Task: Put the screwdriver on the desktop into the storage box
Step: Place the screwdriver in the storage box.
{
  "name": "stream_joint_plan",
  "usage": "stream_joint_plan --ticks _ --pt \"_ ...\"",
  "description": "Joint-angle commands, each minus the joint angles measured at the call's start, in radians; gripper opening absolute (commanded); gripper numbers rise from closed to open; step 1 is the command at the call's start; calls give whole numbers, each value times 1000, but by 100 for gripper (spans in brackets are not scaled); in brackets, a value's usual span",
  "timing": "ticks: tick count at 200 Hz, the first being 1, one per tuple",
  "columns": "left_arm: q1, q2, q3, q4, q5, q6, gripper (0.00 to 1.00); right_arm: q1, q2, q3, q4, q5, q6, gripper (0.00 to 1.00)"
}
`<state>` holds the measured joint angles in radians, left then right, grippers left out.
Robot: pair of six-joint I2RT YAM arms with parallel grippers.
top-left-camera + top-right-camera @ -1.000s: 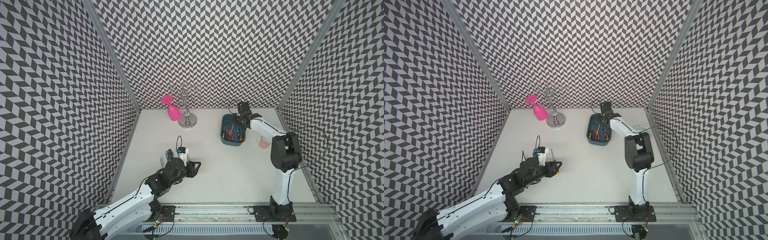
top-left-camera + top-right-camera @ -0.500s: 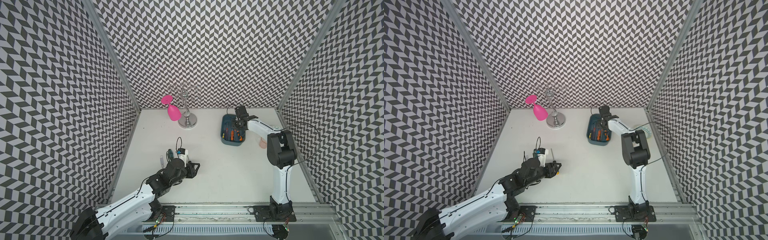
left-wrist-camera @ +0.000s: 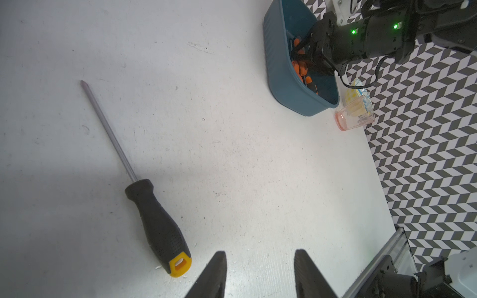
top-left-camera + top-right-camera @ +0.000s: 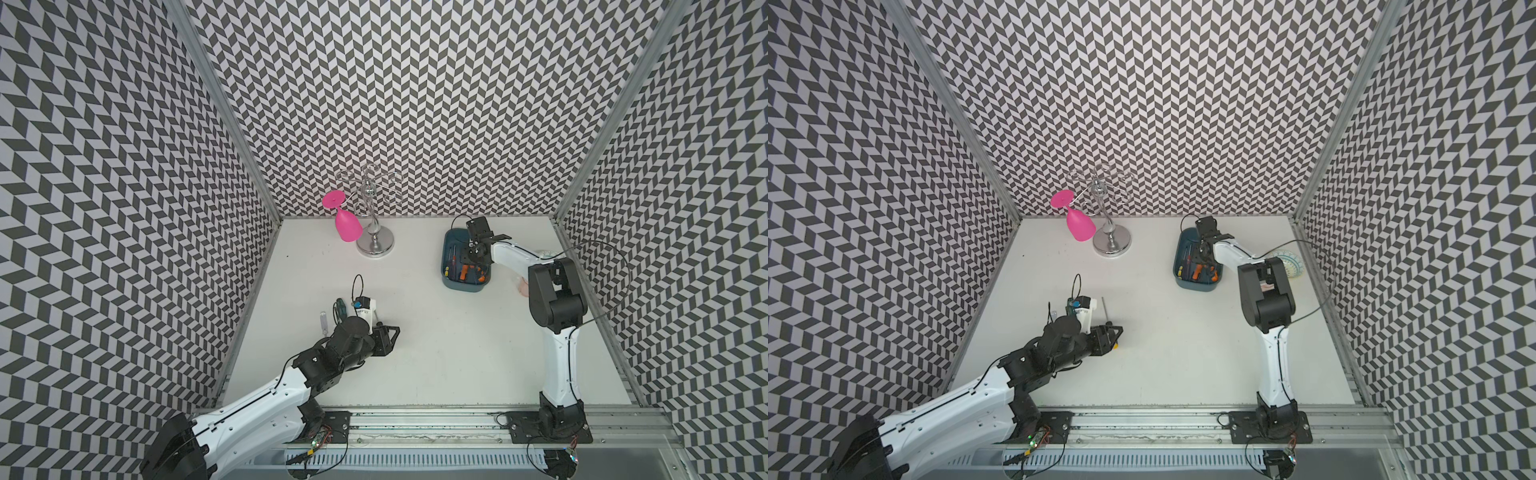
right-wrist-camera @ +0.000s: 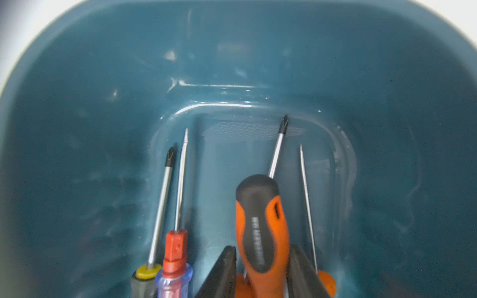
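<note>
Several screwdrivers (image 5: 161, 206) lie in the box (image 5: 77, 129), where the right jaws flank an orange-handled one (image 5: 260, 227); whether they grip it is unclear. One black-handled screwdriver (image 3: 154, 219) is left on the bench (image 4: 436, 353) left of its middle, beside the parted, empty left jaws.

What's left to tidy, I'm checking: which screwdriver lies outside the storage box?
The black-handled screwdriver with the yellow end cap, flat on the desktop near the left claw. The orange-handled screwdriver and several others are inside the storage box.

White desktop (image 4: 449, 340), lightly scuffed.
On it: storage box (image 4: 462, 287), black-handled screwdriver (image 3: 157, 227), chrome rack (image 4: 375, 246), pinkish tumbler (image 3: 353, 120), seemingly a patterned bowl (image 4: 1292, 266).
</note>
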<state>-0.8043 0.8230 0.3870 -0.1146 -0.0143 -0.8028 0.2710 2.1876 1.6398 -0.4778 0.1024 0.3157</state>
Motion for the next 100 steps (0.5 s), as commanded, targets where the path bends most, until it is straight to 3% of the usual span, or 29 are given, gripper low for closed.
stream_joint_plan --ticks 1,70,81,100 --pt "6 5 -6 -4 -4 2 46 -1 -11 -12 28 -8 17 41" --pt "15 48 10 -17 -18 -11 47 2 -199 -95 63 -40 34 43" --pt "16 60 15 -19 -19 -15 52 4 -229 -116 70 -42 36 43" --pt "19 78 25 -22 -20 -16 53 7 -281 -149 84 -47 38 44"
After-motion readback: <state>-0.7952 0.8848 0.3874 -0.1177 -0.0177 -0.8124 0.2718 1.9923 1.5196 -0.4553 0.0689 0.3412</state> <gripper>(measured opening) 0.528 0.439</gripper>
